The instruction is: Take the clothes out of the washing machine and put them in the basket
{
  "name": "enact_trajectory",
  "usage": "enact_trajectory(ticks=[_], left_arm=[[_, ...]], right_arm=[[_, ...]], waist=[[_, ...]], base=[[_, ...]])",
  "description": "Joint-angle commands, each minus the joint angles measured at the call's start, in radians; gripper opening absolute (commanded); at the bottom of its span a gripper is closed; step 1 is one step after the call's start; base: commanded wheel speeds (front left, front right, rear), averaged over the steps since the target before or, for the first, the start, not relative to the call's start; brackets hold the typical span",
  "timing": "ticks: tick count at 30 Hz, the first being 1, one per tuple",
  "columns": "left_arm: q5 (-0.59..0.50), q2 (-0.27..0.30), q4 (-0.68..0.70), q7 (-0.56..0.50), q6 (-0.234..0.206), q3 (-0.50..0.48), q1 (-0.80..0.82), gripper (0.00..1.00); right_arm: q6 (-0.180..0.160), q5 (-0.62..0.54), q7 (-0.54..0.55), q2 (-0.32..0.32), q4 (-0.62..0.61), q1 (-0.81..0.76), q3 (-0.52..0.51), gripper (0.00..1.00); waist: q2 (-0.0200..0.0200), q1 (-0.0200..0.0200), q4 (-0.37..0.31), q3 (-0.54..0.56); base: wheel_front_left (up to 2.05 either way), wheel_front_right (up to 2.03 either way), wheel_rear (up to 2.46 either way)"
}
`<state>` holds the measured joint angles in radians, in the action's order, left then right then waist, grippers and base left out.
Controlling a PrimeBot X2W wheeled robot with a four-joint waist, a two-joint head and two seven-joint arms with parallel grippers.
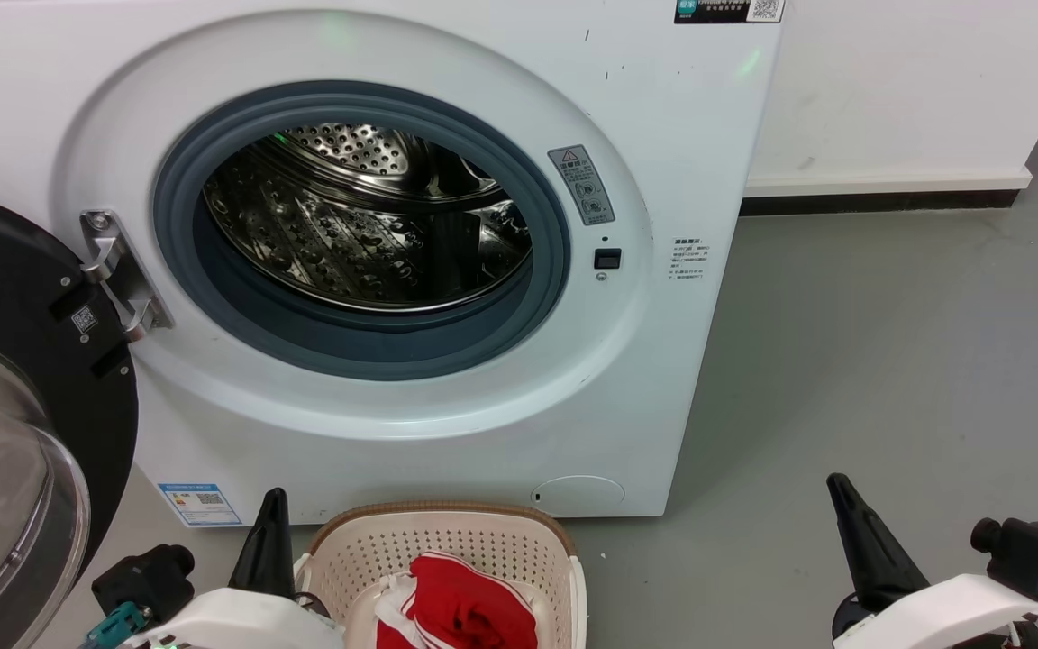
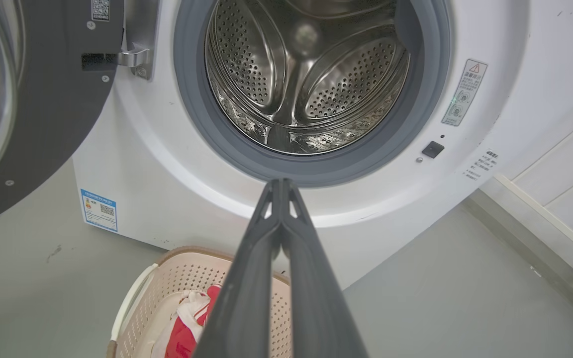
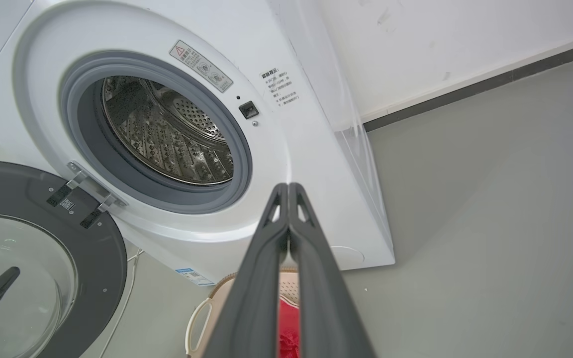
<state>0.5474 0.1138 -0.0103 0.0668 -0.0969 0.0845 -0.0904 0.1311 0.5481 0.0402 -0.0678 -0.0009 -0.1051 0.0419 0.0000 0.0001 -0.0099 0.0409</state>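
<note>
The white washing machine (image 1: pixel 483 54) stands ahead with its door swung open to the left; its steel drum (image 1: pixel 366 216) holds no fabric that I can see. Red clothes (image 1: pixel 465 604) with white trim lie in the cream basket (image 1: pixel 519 536) on the floor just below the machine's front. My left gripper (image 1: pixel 274 496) is shut, pointing up beside the basket's left rim. My right gripper (image 1: pixel 836 482) is shut too, over bare floor to the right of the machine. The left wrist view shows the basket (image 2: pixel 147 298) and clothes (image 2: pixel 187 333) beneath the closed fingers (image 2: pixel 281 199).
The open dark glass door (image 1: pixel 23 379) juts out on the left near my left arm. Grey floor (image 1: pixel 888 361) stretches to the right of the machine, bounded by a white wall with a dark skirting (image 1: pixel 879 200).
</note>
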Motion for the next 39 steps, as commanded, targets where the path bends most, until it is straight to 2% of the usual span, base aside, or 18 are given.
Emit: enact_trajectory(ticks=[1, 19, 39], left_arm=[[0.036, 0.001, 0.003, -0.003, 0.009, -0.009, 0.035, 0.00], [0.309, -0.004, -0.062, -0.036, 0.067, -0.042, 0.080, 0.00], [0.553, -0.012, -0.112, -0.070, 0.118, -0.078, 0.117, 0.00]], right_arm=[[0.000, 0.040, -0.006, -0.009, -0.006, 0.032, -0.004, 0.00], [0.000, 0.315, -0.002, -0.017, 0.056, 0.080, -0.023, 0.00], [0.000, 0.562, 0.007, -0.020, 0.113, 0.123, -0.046, 0.00]], waist=[[0.0000, -0.0001, 0.000, 0.000], [0.0000, -0.0001, 0.002, -0.008], [0.0000, -0.0001, 0.004, -0.017]], base=[[0.00, 0.00, 0.00], [0.00, 0.00, 0.00], [0.00, 0.00, 0.00]])
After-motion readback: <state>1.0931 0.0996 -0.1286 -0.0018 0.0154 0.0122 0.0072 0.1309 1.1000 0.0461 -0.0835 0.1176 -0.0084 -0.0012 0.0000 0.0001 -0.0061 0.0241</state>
